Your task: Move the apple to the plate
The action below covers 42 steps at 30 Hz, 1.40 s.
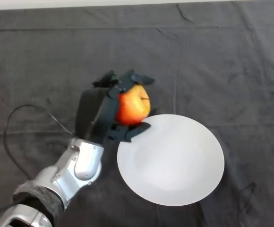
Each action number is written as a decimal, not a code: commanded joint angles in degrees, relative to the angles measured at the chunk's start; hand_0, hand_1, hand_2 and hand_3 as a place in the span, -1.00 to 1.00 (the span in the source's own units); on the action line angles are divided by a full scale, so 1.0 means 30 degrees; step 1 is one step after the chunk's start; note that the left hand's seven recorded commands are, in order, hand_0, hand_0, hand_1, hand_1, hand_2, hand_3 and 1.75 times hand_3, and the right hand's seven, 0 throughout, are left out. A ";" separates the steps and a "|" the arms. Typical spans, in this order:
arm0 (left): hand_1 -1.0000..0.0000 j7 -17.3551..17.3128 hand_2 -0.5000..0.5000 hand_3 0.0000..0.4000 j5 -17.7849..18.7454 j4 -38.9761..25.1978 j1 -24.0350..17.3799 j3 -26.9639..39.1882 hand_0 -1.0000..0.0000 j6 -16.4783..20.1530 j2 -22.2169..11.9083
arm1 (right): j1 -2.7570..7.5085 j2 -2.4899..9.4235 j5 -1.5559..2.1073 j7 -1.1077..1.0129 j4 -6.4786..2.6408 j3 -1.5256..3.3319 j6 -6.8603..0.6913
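A red and yellow apple (132,106) sits in my left hand (106,111), just left of the far left rim of the white plate (175,161). The fingers curl over the apple's top and the thumb reaches under it, over the plate's edge. The plate lies flat on the dark cloth at the centre right, with nothing on it. I cannot tell whether the apple is lifted or resting on the cloth.
The dark cloth (222,61) covers the whole table, with folds and creases. My silver-grey left arm (75,168) comes in from the lower left.
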State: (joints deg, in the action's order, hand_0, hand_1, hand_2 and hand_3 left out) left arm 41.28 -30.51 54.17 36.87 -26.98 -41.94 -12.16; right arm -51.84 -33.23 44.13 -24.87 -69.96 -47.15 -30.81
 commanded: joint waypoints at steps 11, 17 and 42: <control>-1.00 0.0042 0.00 1.00 0.0834 0.0298 0.0043 -0.2948 -1.00 -0.0546 0.0304 | 0.0638 -0.0360 0.0173 -0.0012 -0.0147 -0.0089 0.0120; -1.00 -0.0138 0.00 1.00 0.0942 0.0977 0.0283 -0.4487 -1.00 -0.0630 0.0331 | 0.0630 -0.0369 0.0174 -0.0017 -0.0165 -0.0092 0.0118; 1.00 -0.0573 0.00 -1.00 -0.0646 0.3255 0.1920 -0.7485 1.00 -0.0850 -0.0299 | 0.0584 -0.0422 0.0173 -0.0052 -0.0280 -0.0109 0.0111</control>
State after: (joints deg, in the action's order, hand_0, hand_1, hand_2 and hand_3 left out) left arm 40.72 -30.56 60.04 41.63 -46.94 -44.68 -10.88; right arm -51.84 -33.24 44.13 -24.87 -69.97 -47.15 -30.81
